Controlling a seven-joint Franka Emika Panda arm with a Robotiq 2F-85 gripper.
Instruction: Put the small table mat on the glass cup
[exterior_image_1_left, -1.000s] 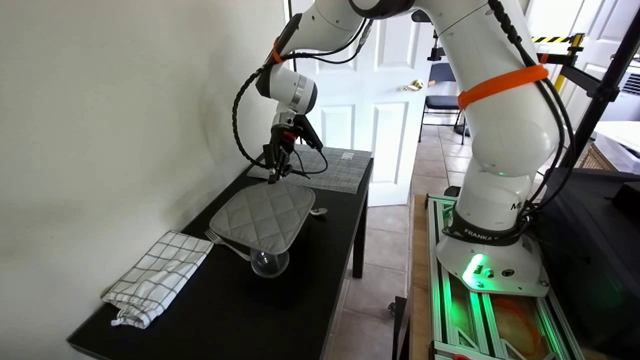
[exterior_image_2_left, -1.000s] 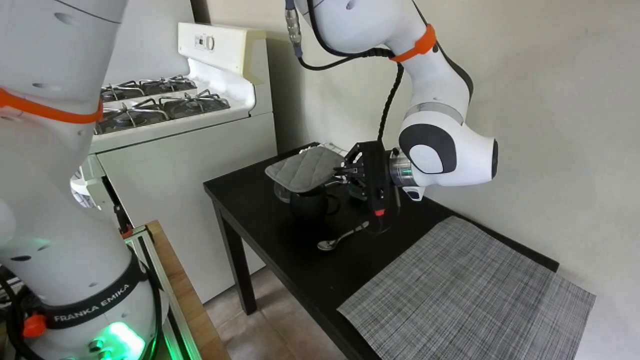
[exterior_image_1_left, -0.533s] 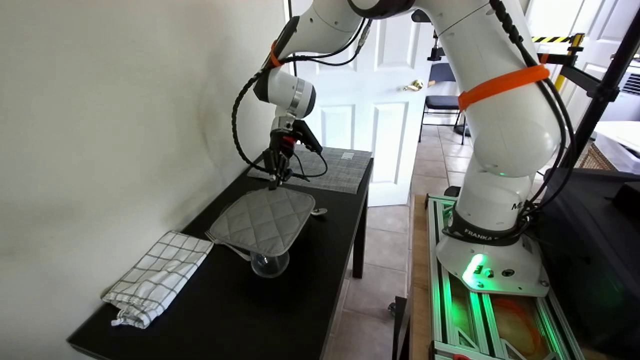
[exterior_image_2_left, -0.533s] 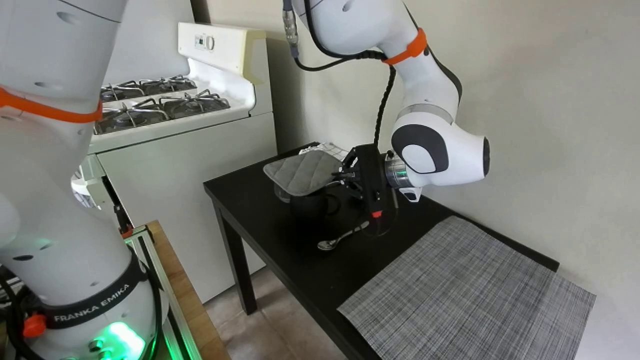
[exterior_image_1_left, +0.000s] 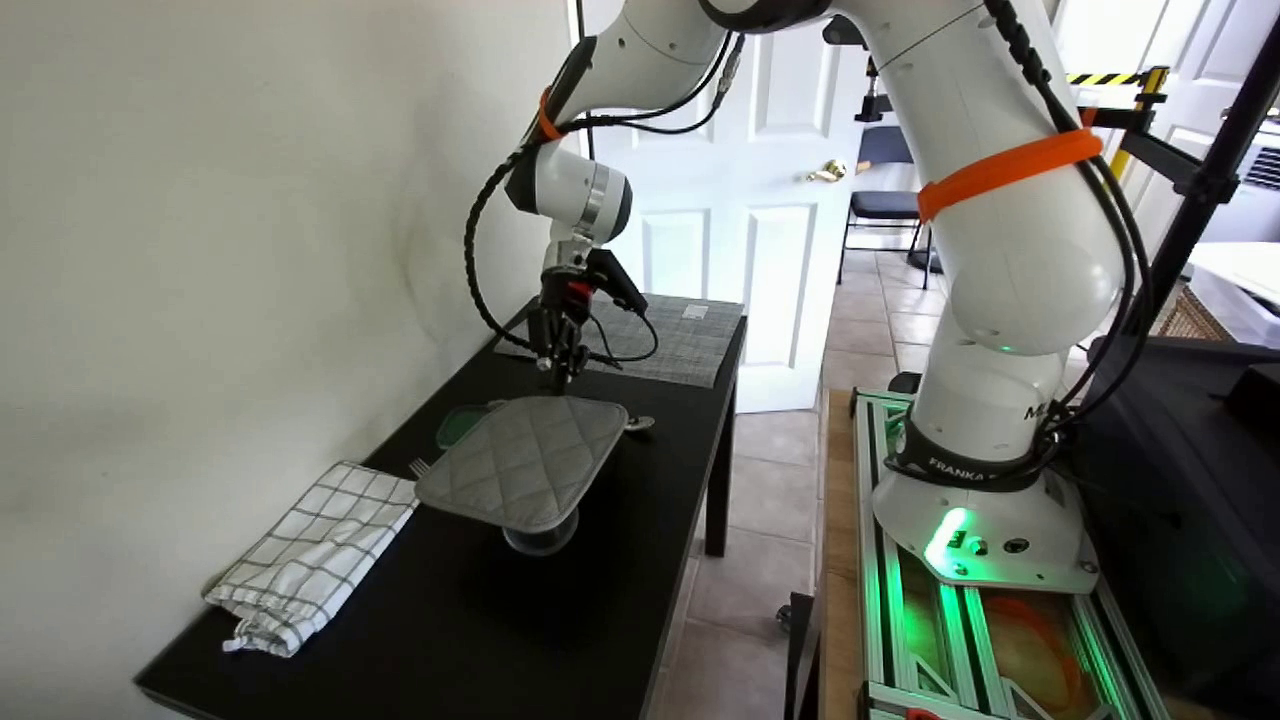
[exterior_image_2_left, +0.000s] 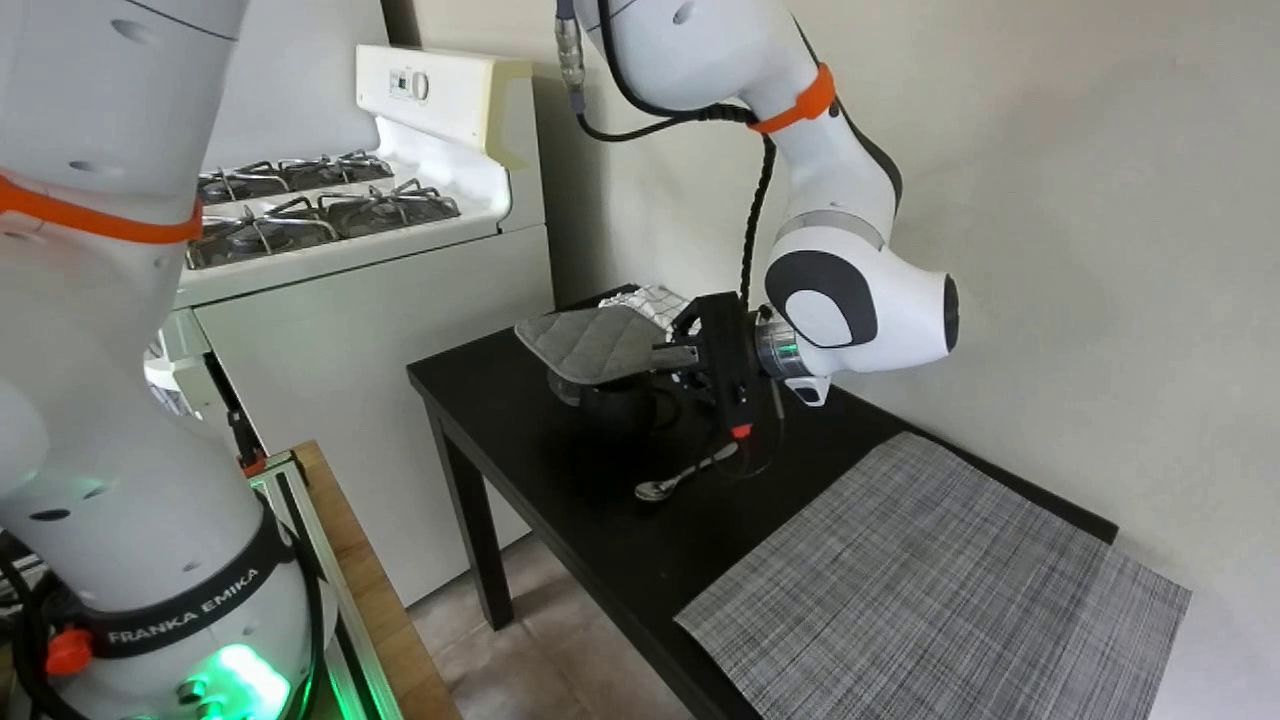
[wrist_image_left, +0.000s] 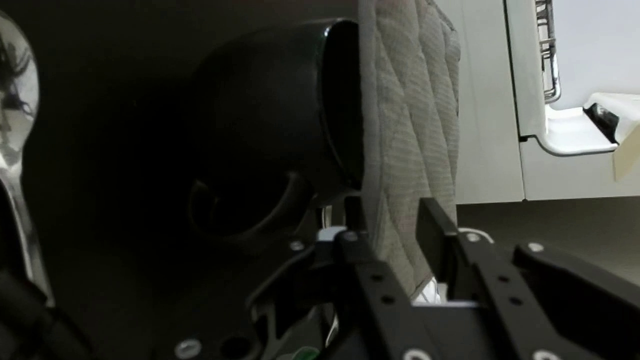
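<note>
The small table mat (exterior_image_1_left: 525, 465) is grey and quilted. It lies nearly flat above the glass cup (exterior_image_1_left: 541, 537) and a black mug (exterior_image_2_left: 617, 408). The clear glass cup shows only partly under the mat's edge, also in an exterior view (exterior_image_2_left: 563, 388). In the wrist view the mat (wrist_image_left: 412, 110) stands just over the mug's rim. Its near corner reaches between my fingers. My gripper (wrist_image_left: 392, 207) has its fingers apart, with a visible gap beside the mat. In both exterior views the gripper (exterior_image_1_left: 558, 378) is at the mat's edge.
A checked cloth (exterior_image_1_left: 320, 560) lies by the wall. A fork (exterior_image_1_left: 419, 467) and a green round object (exterior_image_1_left: 460, 426) lie beside the mat. A spoon (exterior_image_2_left: 657, 490) lies near the mug. A large grey placemat (exterior_image_2_left: 940, 590) covers the far table end. A stove (exterior_image_2_left: 370, 300) stands beyond.
My gripper has moved lower and towards the cup, and its fingers have parted. The mat has shifted a little with it and covers more of the glass cup. The green object has come into view.
</note>
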